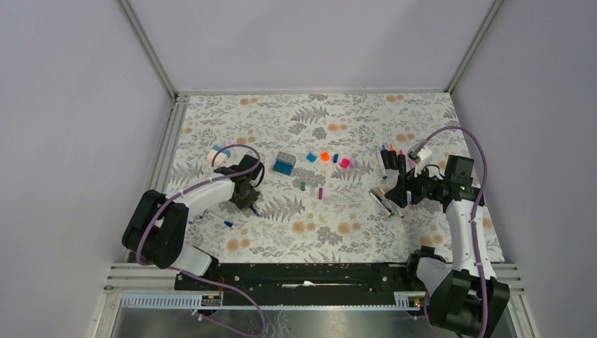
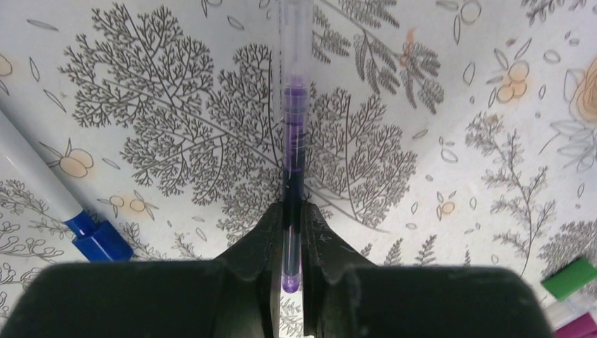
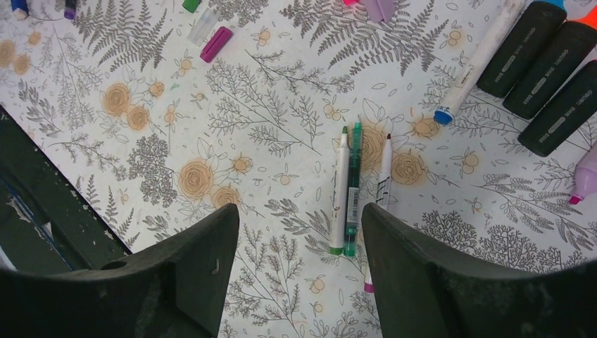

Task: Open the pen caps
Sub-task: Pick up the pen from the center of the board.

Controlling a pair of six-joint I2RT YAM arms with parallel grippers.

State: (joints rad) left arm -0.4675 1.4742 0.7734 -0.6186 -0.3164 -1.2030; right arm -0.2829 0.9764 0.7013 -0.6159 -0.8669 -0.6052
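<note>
My left gripper (image 1: 248, 198) (image 2: 291, 215) is shut on a thin purple pen (image 2: 293, 105) that lies on the floral cloth and points away from the wrist. The pen's purple end (image 2: 291, 282) shows between the fingers. Loose pen caps lie mid-table: blue (image 1: 311, 157), orange (image 1: 324, 155), pink (image 1: 344, 162), green (image 1: 303, 186) (image 2: 569, 277) and magenta (image 1: 320, 192) (image 3: 215, 44). My right gripper (image 1: 401, 193) (image 3: 299, 218) is open, hovering above three thin pens (image 3: 352, 186) with nothing between its fingers.
A blue-and-grey block (image 1: 284, 163) stands at centre left. A white pen with a blue end (image 2: 44, 184) lies left of my left gripper. Three black highlighters (image 3: 538, 67) (image 1: 392, 158) and a white marker (image 3: 479, 60) lie beyond the right gripper.
</note>
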